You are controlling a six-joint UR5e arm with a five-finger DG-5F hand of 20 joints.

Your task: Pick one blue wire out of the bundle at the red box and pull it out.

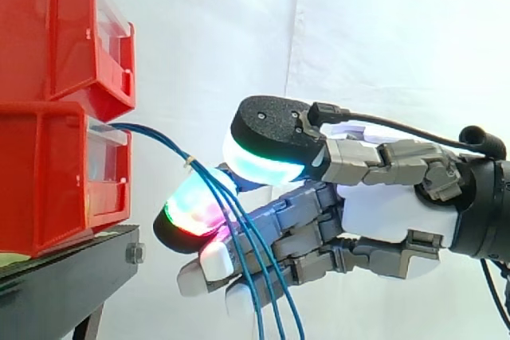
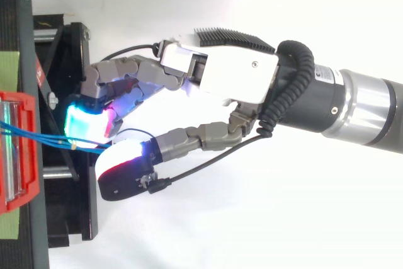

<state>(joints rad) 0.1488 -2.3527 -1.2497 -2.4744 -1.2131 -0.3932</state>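
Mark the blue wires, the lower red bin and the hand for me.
blue wires (image 1: 159, 136), side view, the stretch between bin and hand.
lower red bin (image 1: 48, 173), side view, its side wall.
hand (image 1: 390, 212), side view, its white palm.

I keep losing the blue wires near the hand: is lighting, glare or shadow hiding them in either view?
Side view: even light, no hard shadows; the blue wires stand out against the white curtain and the hand. Top view: they show over the red box and black stand, then vanish in the hand's glow.
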